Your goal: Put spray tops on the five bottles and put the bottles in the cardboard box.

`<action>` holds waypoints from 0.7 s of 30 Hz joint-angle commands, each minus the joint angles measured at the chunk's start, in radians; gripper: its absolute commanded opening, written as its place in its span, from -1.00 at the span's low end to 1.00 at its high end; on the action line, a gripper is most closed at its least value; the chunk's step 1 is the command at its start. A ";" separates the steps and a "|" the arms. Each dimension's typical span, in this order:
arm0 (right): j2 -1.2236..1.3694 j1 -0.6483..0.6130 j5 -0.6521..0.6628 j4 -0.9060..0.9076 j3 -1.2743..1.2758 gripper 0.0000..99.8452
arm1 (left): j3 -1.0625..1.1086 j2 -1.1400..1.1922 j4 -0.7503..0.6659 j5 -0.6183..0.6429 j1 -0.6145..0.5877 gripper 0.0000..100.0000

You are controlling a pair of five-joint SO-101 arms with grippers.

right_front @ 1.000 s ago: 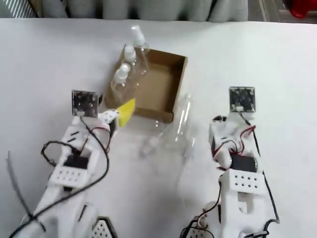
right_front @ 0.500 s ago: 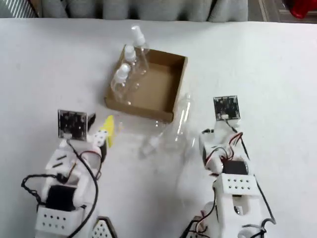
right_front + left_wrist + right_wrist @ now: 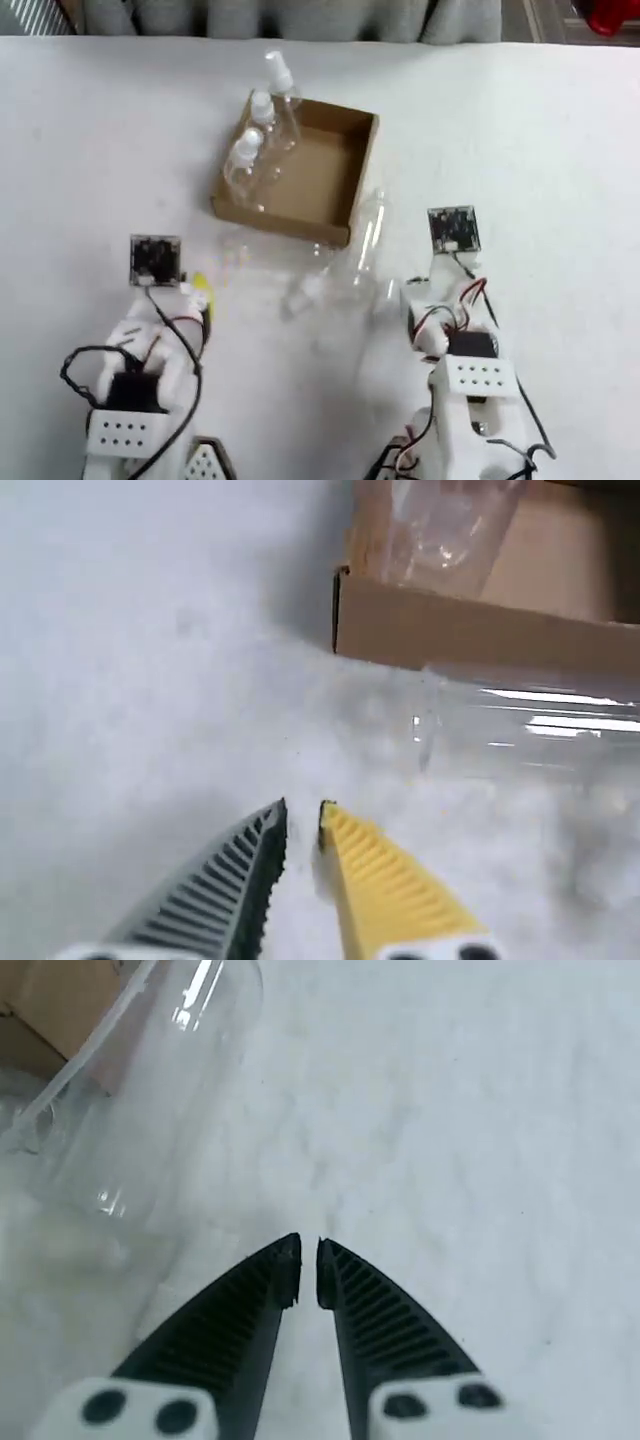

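Table (image 3: 560,130) white, box (image 3: 322,188) mid-surface. My left gripper (image 3: 303,816) and right gripper (image 3: 308,1252) both pinched closed, holding nothing.

No legible text in any view

Nothing can be read. The cardboard box (image 3: 365,170) walls look plain brown, no print made out. The clear bottles (image 3: 245,165) lying in it show no label that can be told. The left arm's dark square board (image 3: 155,260) and the right arm's board (image 3: 452,229) carry tiny pale marks, too small to read
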 commanded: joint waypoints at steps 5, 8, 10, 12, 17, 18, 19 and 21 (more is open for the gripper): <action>-0.018 0.004 0.017 0.012 0.002 -0.96 | -0.011 -0.217 -0.037 0.005 -0.050 -0.85; -0.018 0.054 0.017 0.010 0.020 -0.96 | -0.011 -0.217 -0.069 0.005 -0.065 -0.85; -0.024 0.116 0.017 0.010 0.006 -0.96 | -0.012 -0.217 -0.069 0.005 -0.084 -0.85; -0.050 0.185 0.017 0.012 0.002 -0.96 | -0.017 -0.217 -0.071 0.005 -0.087 -0.85; -0.145 0.217 0.017 0.182 -0.008 -0.96 | -0.020 -0.217 -0.071 -0.008 -0.116 -0.85; -0.168 0.205 0.017 0.225 -0.020 -0.96 | -0.020 -0.217 -0.071 -0.031 -0.128 -0.85; -0.193 0.191 0.017 0.263 -0.025 -0.96 | -0.020 -0.217 -0.069 -0.063 -0.145 -0.86; -0.243 0.166 0.018 0.321 -0.029 -0.96 | -0.017 -0.217 -0.063 -0.115 -0.177 -0.86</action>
